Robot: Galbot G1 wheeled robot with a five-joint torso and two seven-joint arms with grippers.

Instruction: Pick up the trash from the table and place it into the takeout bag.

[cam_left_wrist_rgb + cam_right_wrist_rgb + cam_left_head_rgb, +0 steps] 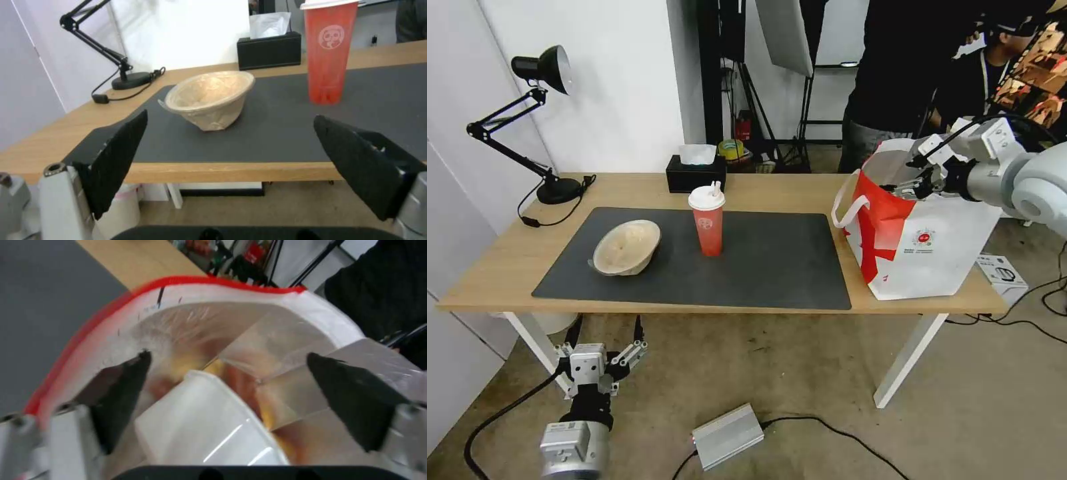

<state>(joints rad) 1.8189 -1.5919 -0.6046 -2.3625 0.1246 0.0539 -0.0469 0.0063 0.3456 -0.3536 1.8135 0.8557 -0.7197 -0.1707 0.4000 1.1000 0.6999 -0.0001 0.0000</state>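
Currently: table, two trash items on the mat, bag at right.
Lower left, left gripper, fingers apart, below the table edge; centre, tan bowl, red cup; right, right gripper, fingers apart, over takeout bag holding white bowl.

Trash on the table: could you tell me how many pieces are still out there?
2: a tan bowl on the mat's left part, and a red cup beside it. A white bowl already lies inside the bag.
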